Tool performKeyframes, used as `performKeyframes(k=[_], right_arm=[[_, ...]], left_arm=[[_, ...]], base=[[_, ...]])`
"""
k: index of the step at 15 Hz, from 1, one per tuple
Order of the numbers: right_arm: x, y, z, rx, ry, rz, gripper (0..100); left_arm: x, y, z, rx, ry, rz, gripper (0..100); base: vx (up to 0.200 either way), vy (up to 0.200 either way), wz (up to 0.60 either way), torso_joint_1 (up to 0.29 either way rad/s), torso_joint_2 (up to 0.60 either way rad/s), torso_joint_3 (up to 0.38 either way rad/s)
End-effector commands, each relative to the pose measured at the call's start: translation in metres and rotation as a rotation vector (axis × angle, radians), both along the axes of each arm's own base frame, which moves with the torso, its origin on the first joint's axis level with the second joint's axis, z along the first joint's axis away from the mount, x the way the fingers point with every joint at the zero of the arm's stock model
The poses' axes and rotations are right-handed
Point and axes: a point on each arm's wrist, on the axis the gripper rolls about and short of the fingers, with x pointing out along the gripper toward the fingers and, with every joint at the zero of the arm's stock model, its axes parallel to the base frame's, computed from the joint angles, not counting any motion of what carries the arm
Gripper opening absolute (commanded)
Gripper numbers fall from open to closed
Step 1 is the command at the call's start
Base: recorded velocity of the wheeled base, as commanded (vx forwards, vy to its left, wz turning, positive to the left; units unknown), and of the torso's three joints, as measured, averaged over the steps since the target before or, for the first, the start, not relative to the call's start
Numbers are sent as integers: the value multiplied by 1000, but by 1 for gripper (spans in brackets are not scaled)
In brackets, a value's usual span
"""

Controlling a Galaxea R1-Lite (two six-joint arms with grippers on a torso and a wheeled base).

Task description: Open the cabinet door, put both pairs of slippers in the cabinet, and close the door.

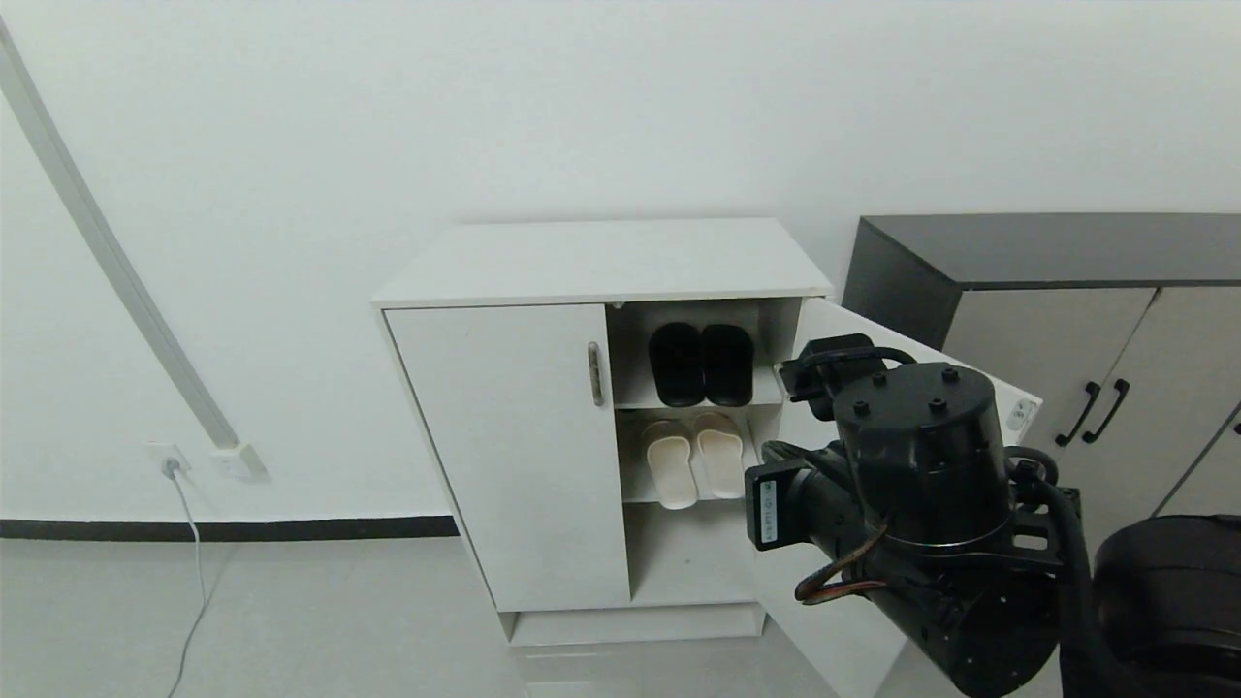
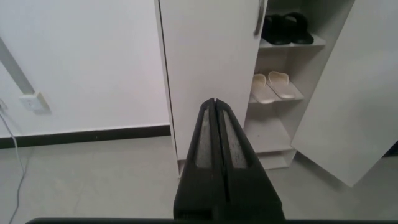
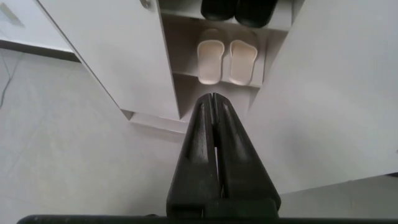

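Note:
The white cabinet stands against the wall, its left door closed and its right door swung open. Black slippers sit side by side on the top shelf, and cream slippers on the shelf below. My right arm hangs in front of the open door. My right gripper is shut and empty, held out from the open compartment near the cream slippers. My left gripper is shut and empty, facing the closed door.
A dark grey cabinet with black handles stands just right of the open door. A wall socket with a hanging cable is at the far left. Bare floor stretches in front of and left of the white cabinet.

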Motion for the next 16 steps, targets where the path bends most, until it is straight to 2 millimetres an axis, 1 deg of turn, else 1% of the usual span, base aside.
performKeyframes(k=[1,8,12,16], right_arm=[[-1,-1,1,3,-2,1,0],[-1,-1,0,2,-1,1,0],[-1,-1,0,-1,1,1,0],[0,1,-4,-10,10,2,0]], left_arm=[[0,0,0,0,1,0,0],[0,0,0,0,1,0,0],[0,0,0,0,1,0,0],[0,0,0,0,0,0,0]], base=[[0,0,0,203,-510,-320],[0,0,0,223,-545,-325],[0,0,0,262,-597,-337],[0,0,0,212,-469,-259]])
